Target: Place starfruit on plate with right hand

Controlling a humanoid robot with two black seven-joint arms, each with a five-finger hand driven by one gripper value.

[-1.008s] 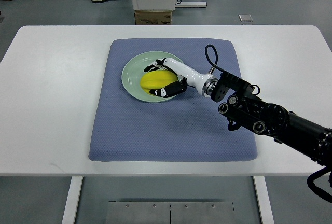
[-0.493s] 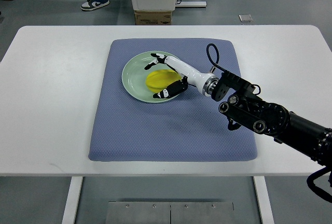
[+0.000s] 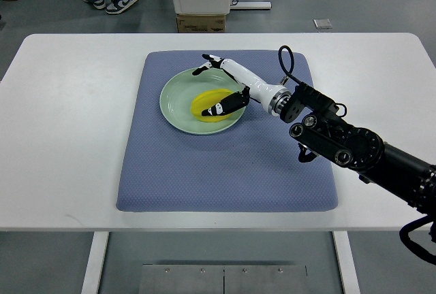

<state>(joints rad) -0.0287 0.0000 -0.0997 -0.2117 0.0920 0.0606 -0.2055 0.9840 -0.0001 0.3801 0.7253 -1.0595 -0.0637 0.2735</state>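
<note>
Here the yellow starfruit (image 3: 207, 102) lies flat in the pale green plate (image 3: 178, 101), toward its right side. The plate sits on a blue mat (image 3: 225, 165) on the white bench (image 3: 68, 117). The right hand (image 3: 228, 84) hovers over it, fingers (image 3: 219, 109) spread, holding nothing.

The starfruit (image 3: 206, 102) is yellow, smooth and glossy, and lies flat on the right half of the plate (image 3: 178, 100), its long side running roughly left to right. Part of its right end is covered from view. The plate is round, pale green and shallow, with a bare left half. It sits upright on the far middle part of a blue-grey mat (image 3: 225, 165).
</note>
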